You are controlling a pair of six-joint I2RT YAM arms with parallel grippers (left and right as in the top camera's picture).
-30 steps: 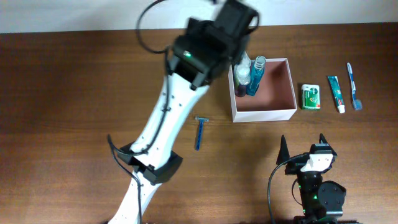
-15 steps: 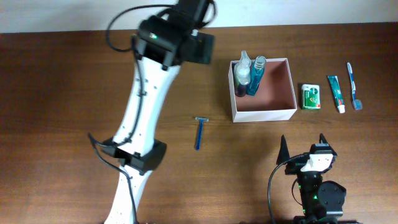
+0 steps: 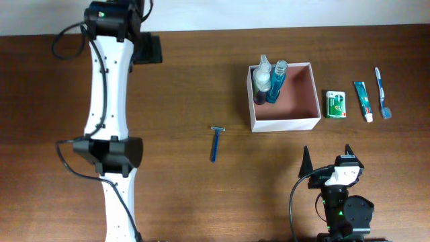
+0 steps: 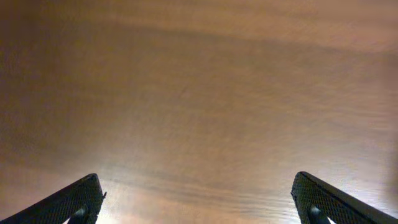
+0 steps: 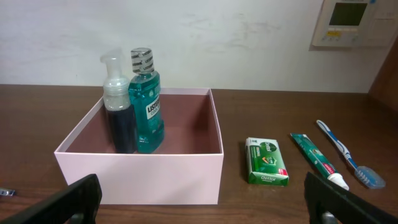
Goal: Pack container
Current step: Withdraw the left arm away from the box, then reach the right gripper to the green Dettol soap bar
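Container (image 5: 140, 177) ahead of right jaws

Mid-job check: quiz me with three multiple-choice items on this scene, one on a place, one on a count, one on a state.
1. Where does the razor lie?
A. on the table, left of the container
B. inside the container
C. between the right arm's fingers

2. How many bottles stand in the container?
A. one
B. two
C. three

3. How are the left fingers?
A. shut on the razor
B. shut on a bottle
C. open and empty

Answers:
1 A: the overhead view shows it on bare wood, apart from the white wall.
2 B: a pump bottle and a mouthwash bottle stand side by side in one corner.
3 C: the left wrist view shows them wide apart with only table between them.
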